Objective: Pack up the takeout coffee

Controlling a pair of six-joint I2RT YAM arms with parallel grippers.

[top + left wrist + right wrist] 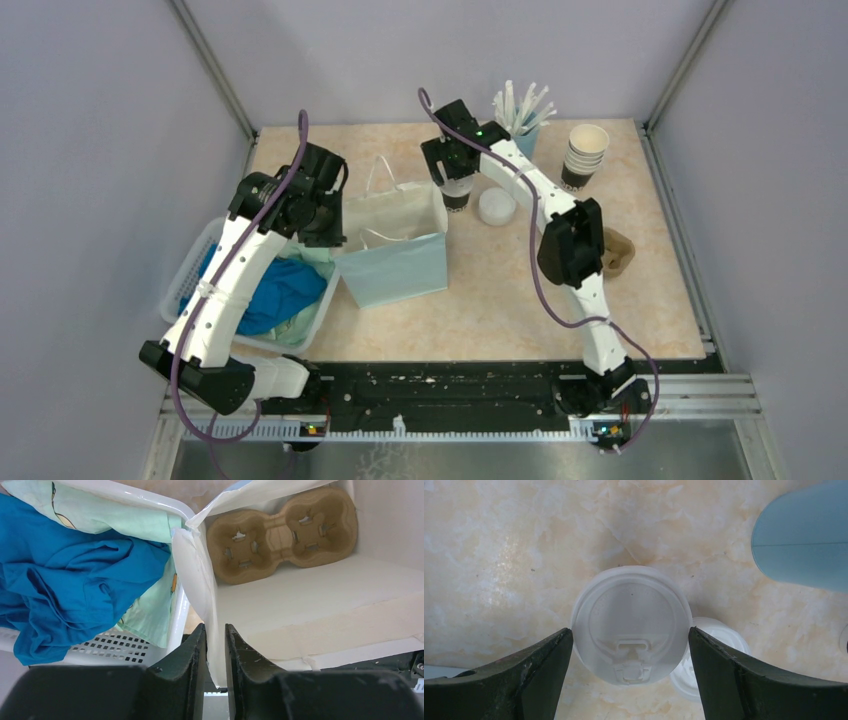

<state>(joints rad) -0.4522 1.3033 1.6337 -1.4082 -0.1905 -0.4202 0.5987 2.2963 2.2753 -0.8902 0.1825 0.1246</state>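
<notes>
The takeout coffee (456, 196) stands just right of the light blue paper bag (395, 255); from above only its white dome lid (630, 622) shows. My right gripper (630, 630) is open and straddles that lid, one fingertip close to each side of the rim. It hangs low over the cup (455, 168). My left gripper (216, 630) is shut on the bag's white left wall (192, 575), at the bag's left rim (322, 218). A brown cardboard cup carrier (282, 530) lies inside the bag.
A loose white lid (497, 206) lies just right of the coffee (719, 650). A stack of lidless cups (586, 155) and a blue holder of straws (522, 120) stand at the back. Another cardboard carrier (617, 250) lies right. A white basket (190, 270) with blue cloth (75, 590) sits left.
</notes>
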